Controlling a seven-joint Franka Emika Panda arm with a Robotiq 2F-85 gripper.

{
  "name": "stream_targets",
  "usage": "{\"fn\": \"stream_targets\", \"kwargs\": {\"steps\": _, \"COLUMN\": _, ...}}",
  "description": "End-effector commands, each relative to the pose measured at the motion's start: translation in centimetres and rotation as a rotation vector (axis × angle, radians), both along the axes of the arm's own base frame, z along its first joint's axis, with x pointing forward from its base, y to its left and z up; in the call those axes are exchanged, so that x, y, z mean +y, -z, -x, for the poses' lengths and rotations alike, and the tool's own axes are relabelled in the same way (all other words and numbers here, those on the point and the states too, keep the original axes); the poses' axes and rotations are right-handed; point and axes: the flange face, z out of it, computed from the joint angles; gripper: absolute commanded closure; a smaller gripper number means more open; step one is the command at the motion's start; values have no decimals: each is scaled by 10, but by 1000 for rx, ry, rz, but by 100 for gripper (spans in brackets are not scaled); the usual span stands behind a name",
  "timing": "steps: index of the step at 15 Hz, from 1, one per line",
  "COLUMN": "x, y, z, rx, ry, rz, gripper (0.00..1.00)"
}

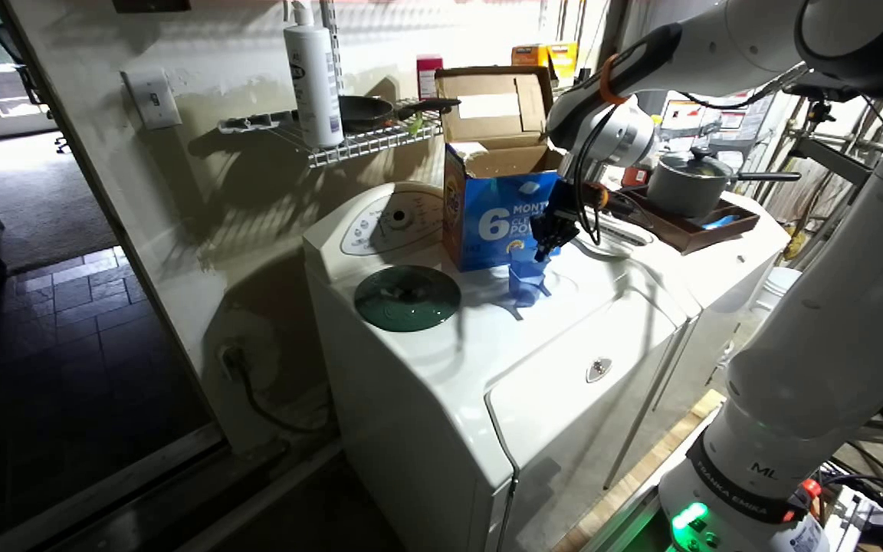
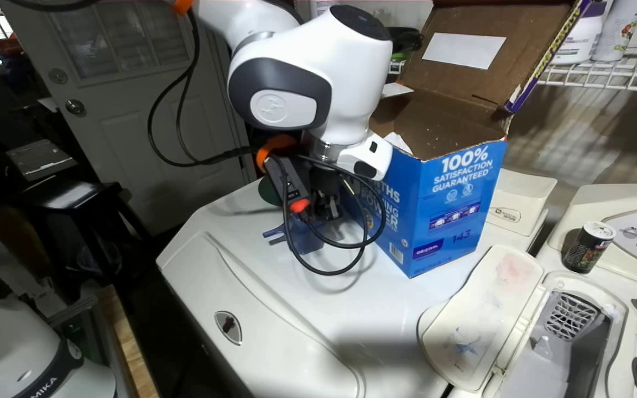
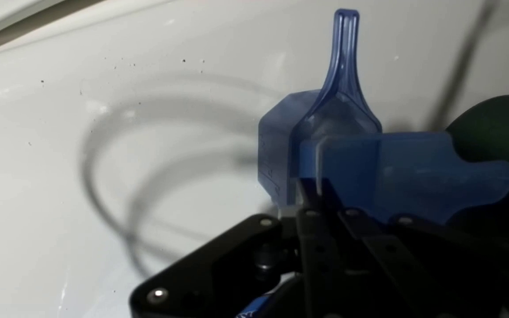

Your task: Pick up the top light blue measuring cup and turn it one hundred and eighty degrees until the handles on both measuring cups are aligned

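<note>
The lower measuring cup (image 3: 274, 145) stands on the white machine top, its handle (image 3: 345, 53) pointing to the top of the wrist view. The top light blue measuring cup (image 3: 413, 176) overlaps it at the right; a rounded tab juts from it toward the green disc. My gripper (image 3: 318, 190) is shut on the top cup's wall, which shows as a thin pale line between the fingertips. In both exterior views the gripper (image 1: 543, 249) (image 2: 329, 213) is right above the cups (image 1: 526, 287) (image 2: 304, 237). Whether the top cup is fully lifted out, I cannot tell.
The blue cardboard box (image 1: 507, 222) (image 2: 445, 213) stands close behind the cups. The green disc (image 1: 407, 299) lies to one side. A cable loop (image 2: 296, 260) hangs from the arm by the cups. A white caddy (image 2: 479, 320) and a tray with a pot (image 1: 687, 188) stand farther off.
</note>
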Motion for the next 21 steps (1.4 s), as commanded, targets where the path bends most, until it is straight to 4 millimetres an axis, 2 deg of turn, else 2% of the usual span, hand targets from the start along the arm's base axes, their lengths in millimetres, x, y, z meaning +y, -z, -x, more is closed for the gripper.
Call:
{"fn": "stream_targets", "kwargs": {"steps": 1, "x": 9, "y": -25, "z": 5, "rx": -18, "ry": -21, "rz": 5, "gripper": 99}}
{"fn": "stream_targets", "kwargs": {"steps": 6, "x": 19, "y": -46, "z": 8, "rx": 31, "ry": -169, "rz": 25, "gripper": 99}}
{"fn": "stream_targets", "kwargs": {"steps": 12, "x": 20, "y": -63, "z": -3, "rx": 147, "ry": -413, "rz": 207, "gripper": 99}}
{"fn": "stream_targets", "kwargs": {"steps": 17, "x": 28, "y": -58, "z": -22, "rx": 128, "ry": -656, "rz": 274, "gripper": 99}}
{"fn": "stream_targets", "kwargs": {"steps": 21, "x": 35, "y": -50, "z": -34, "rx": 86, "ry": -857, "rz": 259, "gripper": 99}}
